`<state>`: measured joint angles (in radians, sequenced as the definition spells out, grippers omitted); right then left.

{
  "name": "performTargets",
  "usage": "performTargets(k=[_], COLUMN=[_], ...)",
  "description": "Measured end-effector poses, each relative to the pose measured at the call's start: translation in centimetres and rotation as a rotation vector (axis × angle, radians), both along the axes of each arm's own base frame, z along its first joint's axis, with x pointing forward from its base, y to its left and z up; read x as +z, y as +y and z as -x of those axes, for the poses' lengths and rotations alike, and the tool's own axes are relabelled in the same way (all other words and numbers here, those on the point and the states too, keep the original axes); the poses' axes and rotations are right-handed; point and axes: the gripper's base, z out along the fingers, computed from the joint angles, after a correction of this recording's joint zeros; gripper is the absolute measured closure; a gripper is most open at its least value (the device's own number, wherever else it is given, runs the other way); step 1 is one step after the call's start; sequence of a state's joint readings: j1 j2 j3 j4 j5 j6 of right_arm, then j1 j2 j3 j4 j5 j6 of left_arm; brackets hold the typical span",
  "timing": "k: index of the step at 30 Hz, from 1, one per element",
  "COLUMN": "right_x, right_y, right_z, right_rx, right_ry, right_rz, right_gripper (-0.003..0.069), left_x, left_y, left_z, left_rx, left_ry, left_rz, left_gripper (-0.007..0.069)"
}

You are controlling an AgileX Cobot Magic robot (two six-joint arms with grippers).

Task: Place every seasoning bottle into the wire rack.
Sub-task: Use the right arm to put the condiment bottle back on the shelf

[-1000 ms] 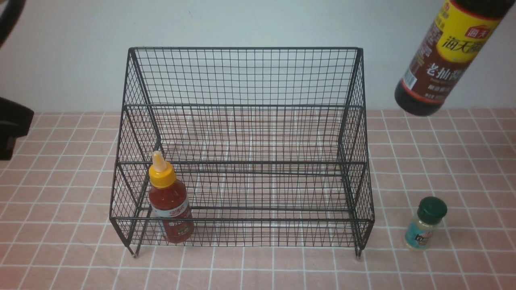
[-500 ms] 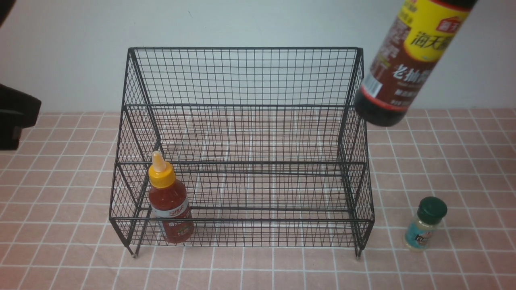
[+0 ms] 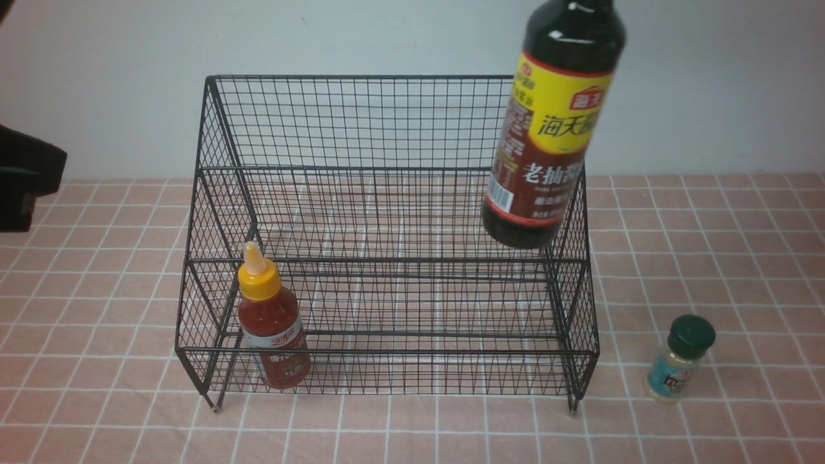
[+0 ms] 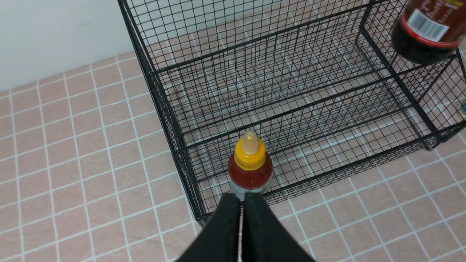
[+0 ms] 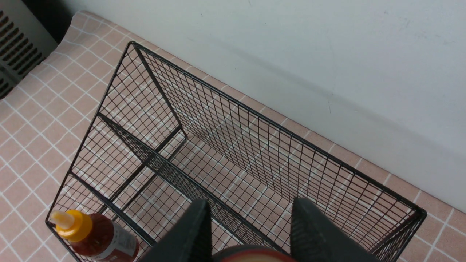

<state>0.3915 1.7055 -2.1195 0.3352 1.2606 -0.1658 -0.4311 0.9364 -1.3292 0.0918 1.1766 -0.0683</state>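
Note:
The tall dark soy bottle (image 3: 554, 129) with a yellow-red label hangs nearly upright in the air over the right end of the black wire rack (image 3: 387, 122). Its base is level with the middle tier. My right gripper (image 5: 252, 202) is shut on the bottle's top (image 5: 251, 254); the gripper itself is above the front view. The red sauce bottle (image 3: 271, 322) with the yellow nozzle stands in the rack's low front tier at the left. The small green-capped jar (image 3: 682, 357) stands on the table to the right of the rack. My left gripper (image 4: 241, 196) is shut and empty, in the air to the left of the rack.
A pink tiled cloth (image 3: 709, 245) covers the table, with a white wall behind. The dark body of my left arm (image 3: 26, 187) sits at the far left edge. A grey vented box (image 5: 18, 47) stands off the table's left end.
The soy bottle has moved left and down from the upper right, swinging from tilted to nearly upright, and now hangs over the rack's right end. The left arm barely shifted.

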Motion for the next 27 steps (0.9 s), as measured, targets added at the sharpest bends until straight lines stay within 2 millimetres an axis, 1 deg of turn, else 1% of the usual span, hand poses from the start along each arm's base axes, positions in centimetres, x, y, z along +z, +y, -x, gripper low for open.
performTargets(k=[10, 18, 20, 23, 27], right_x=[-2.5, -3.7, -4.5, -5.3, -5.5], right_y=[0.8, 1.2, 1.4, 1.5, 1.4], right_z=[-2.4, -3.2, -3.7, -4.2, -4.2], right_rx=[-0.015, -0.008, -0.004, -0.005, -0.005], right_ry=[0.05, 0.082, 0.111, 0.133, 0.143], right_rz=[0.03, 0.05, 0.066, 0.085, 0.103], right_gripper=[0.0389, 0.0389, 0.0389, 0.0389, 0.0389], left_x=[0.0, 0.0, 0.0, 0.0, 0.0], left_y=[0.0, 0.0, 0.0, 0.1, 0.2], left_z=[0.0, 0.0, 0.0, 0.0, -0.1], left_rx=[-0.001, -0.001, -0.001, 0.005, 0.007], left_ry=[0.001, 0.0, 0.0, -0.005, -0.007], left_rz=[-0.001, -0.003, -0.003, -0.013, -0.018], left_gripper=[0.0631, 0.0631, 0.0631, 0.0631, 0.0631])
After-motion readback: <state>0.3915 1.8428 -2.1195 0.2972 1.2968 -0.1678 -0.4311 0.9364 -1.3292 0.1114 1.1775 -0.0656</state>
